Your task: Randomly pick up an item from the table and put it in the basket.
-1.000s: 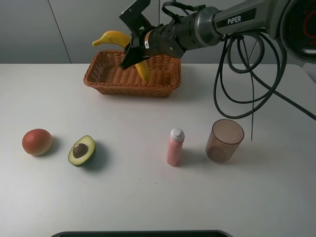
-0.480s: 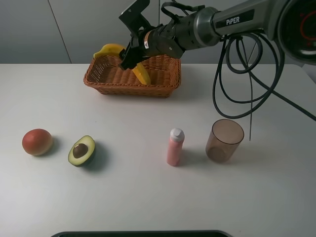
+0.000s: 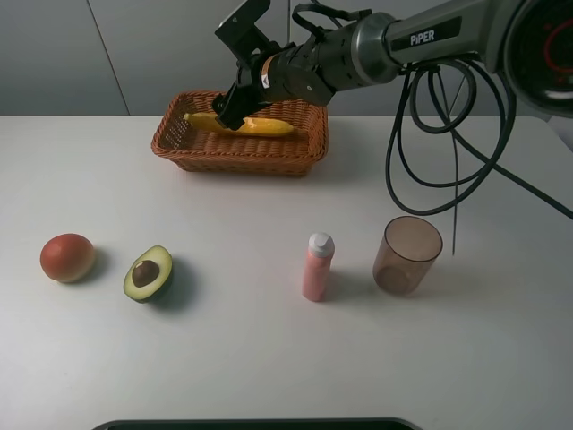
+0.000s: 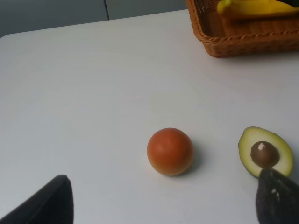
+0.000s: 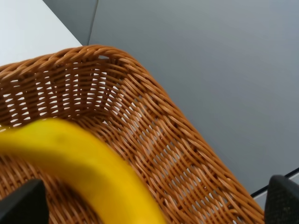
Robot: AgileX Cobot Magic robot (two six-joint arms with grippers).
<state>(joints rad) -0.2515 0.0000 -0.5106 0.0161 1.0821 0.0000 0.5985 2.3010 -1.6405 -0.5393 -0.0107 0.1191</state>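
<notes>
The yellow banana (image 3: pixel 260 126) lies flat inside the orange-brown wicker basket (image 3: pixel 233 161) at the back of the white table (image 3: pixel 269 358). My right gripper (image 3: pixel 222 76) hangs open just above the basket's middle, with nothing between its jaws. In the right wrist view the banana (image 5: pixel 84 168) lies below the open gripper (image 5: pixel 152 205) against the basket wall (image 5: pixel 154 135). My left gripper (image 4: pixel 163 205) is open and empty over the table's front left. The left wrist view shows the basket (image 4: pixel 243 42) and banana (image 4: pixel 252 7) far off.
A round red-orange fruit (image 3: pixel 67 257) and a halved avocado (image 3: pixel 149 273) lie at the front left. A pink bottle (image 3: pixel 316 266) and a translucent brown cup (image 3: pixel 408 255) stand right of centre. Black cables (image 3: pixel 448 134) hang from the right arm above the cup.
The banana was held tilted above the basket in my right gripper. It has dropped free and now lies flat in the basket. The gripper has stayed in place.
</notes>
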